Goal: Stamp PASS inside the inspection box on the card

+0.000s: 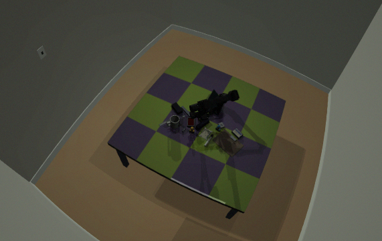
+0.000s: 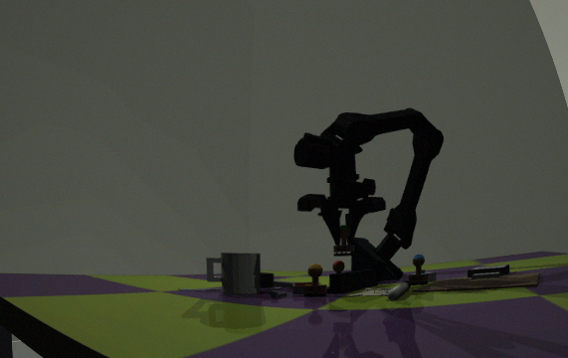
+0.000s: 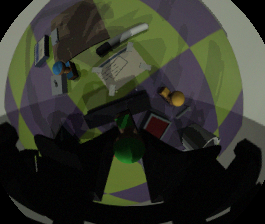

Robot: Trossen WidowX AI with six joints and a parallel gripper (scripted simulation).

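Note:
My gripper (image 2: 344, 239) (image 3: 128, 131) is shut on the green-knobbed stamp (image 2: 344, 233) (image 3: 129, 151), which hangs upright in the air. In the wrist view it appears beside the long black block (image 2: 350, 282) (image 3: 115, 108) and the red ink pad (image 1: 191, 122) (image 3: 156, 126). The pad is open. The white card (image 1: 205, 134) (image 3: 133, 62) lies beyond the black block, with small pale pieces at its edges. Dark lines show on it, but the details are too dim to read. The stamp's lettering and underside cannot be seen.
An orange-knobbed stamp (image 2: 315, 270) (image 3: 177, 98) stands near the pad, a blue-knobbed stamp (image 2: 418, 260) (image 3: 59, 68) past the card. A red-knobbed stamp (image 2: 338, 267) is behind the block. Also there are a mug (image 1: 174, 122) (image 2: 240, 273), a marker (image 2: 399, 290) (image 3: 133, 33) and a brown sheet (image 1: 228, 144) (image 3: 78, 37).

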